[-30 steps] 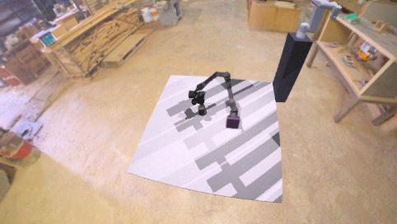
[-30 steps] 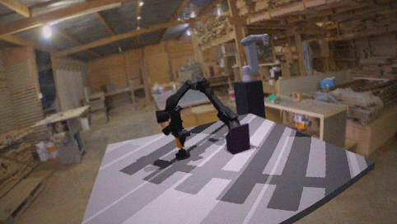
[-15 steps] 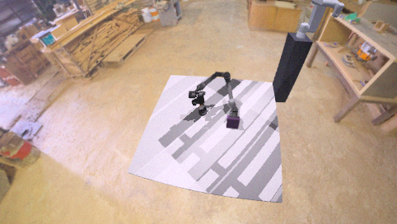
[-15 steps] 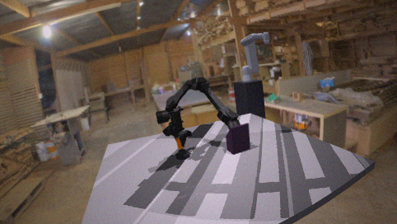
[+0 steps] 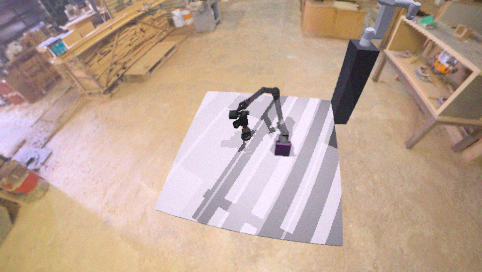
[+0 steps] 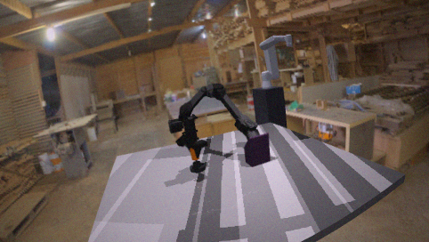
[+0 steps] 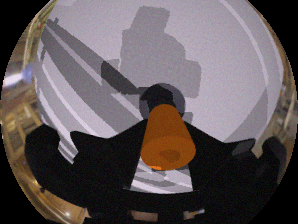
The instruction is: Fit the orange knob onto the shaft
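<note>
The orange knob (image 6: 194,154) (image 7: 168,131) is a tapered piece held between the fingers, its wide end nearer the wrist camera. My gripper (image 6: 193,150) (image 7: 164,123) is shut on it and points down over the pedestal. The dark round pedestal (image 5: 246,135) (image 6: 198,167) (image 7: 180,102) stands on the mat just below the knob. The knob's lower end is at or just above the shaft; I cannot tell how far it is seated. The shaft is mostly hidden by the knob and dark shadow, and its flat side does not show.
The arm's purple base block (image 5: 283,149) (image 6: 257,150) stands on the striped mat (image 5: 200,170) (image 6: 133,196), to the right of the pedestal in the top and exterior views. A dark column (image 5: 354,82) (image 6: 270,107) with a grey arm stands beyond the mat's back right.
</note>
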